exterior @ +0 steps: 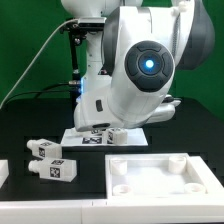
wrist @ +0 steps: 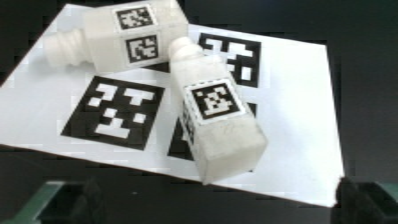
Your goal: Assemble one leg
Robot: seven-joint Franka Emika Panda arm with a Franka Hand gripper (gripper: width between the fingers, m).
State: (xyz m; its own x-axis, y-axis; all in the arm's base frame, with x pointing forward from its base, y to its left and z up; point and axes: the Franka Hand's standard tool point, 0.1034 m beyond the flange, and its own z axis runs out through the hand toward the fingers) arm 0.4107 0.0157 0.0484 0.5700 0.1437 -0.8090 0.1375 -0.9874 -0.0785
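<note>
Just above the white marker board, the end effector point(wrist: 210, 198) hangs wide open, empty.

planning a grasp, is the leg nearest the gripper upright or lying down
Lying down: the leg stretches lengthwise across the marker board.

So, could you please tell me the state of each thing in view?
Claw: open, empty.
Leg nearest the claw: lying on its side on the marker board, ungripped.
Second leg: lying on the board too.
Tray-like piece: flat on the table, visible sockets empty.
Loose legs: lying on the table.
</note>
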